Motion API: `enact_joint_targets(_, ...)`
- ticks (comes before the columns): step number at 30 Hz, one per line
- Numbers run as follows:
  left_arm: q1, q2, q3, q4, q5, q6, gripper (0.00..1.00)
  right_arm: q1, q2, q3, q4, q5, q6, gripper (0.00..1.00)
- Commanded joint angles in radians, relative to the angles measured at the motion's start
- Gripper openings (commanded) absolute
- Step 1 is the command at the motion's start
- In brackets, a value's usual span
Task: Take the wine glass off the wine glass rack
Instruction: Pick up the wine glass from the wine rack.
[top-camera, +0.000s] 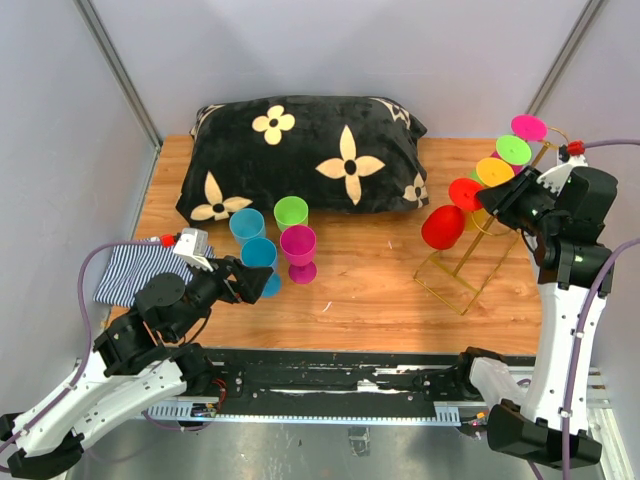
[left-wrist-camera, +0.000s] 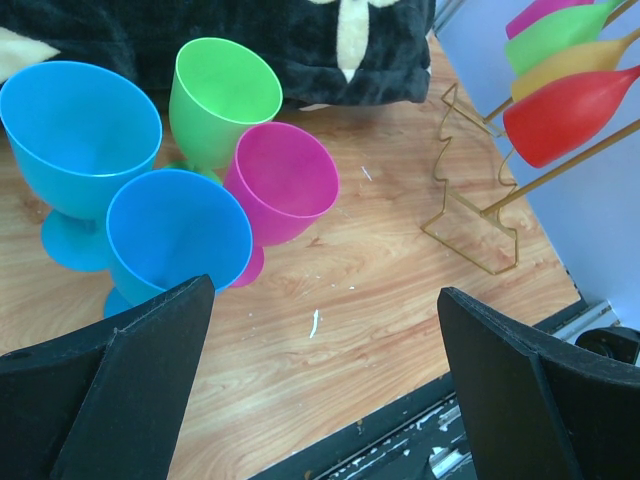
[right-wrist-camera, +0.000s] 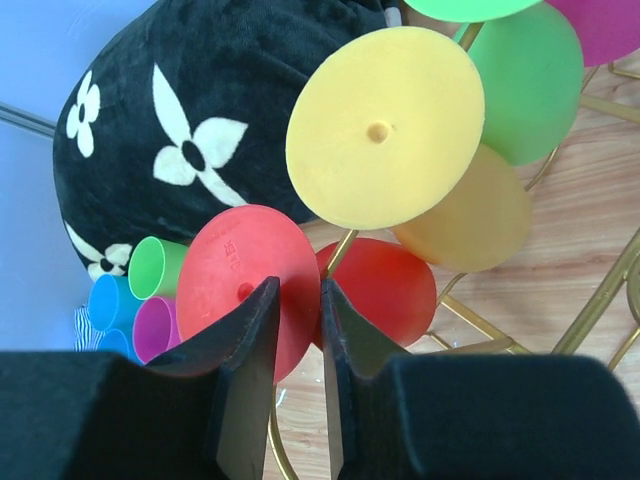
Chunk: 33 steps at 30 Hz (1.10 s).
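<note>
Wood table (top-camera: 380, 300), grey walls. Moulded mark on the red glass (top-camera: 443, 226) foot is unreadable. Rack (top-camera: 470, 270): thin gold wire at table's right, slanted rails hung with red, yellow, green and magenta glasses. Right gripper (right-wrist-camera: 297, 290) jaws nearly together at the red foot; grip uncertain. Left gripper (left-wrist-camera: 320, 380) spread wide.

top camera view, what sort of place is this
Likely a robot lab test cell, not a home: plain grey panel walls with metal corner posts, a small wooden table, and staged props like bright plastic wine glasses near a cushion.

The wine glass (top-camera: 443, 227) is red, its rack (left-wrist-camera: 497, 270) gold, the pillow (top-camera: 300, 150) black with cream flowers.
</note>
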Motion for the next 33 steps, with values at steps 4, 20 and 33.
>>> enact_joint_targets(4, -0.007, -0.013, -0.005, 0.005, -0.020, -0.001, 1.00, -0.024, -0.027, -0.031, 0.001, -0.007, 0.049, 0.20)
enact_joint_targets(20, -0.007, -0.025, -0.015, 0.003, -0.017, -0.009, 1.00, -0.030, -0.101, -0.080, 0.065, 0.060, 0.143, 0.01)
enact_joint_targets(33, -0.007, -0.035, -0.024, 0.007, -0.023, -0.015, 1.00, -0.029, -0.175, -0.136, 0.142, 0.107, 0.344, 0.01)
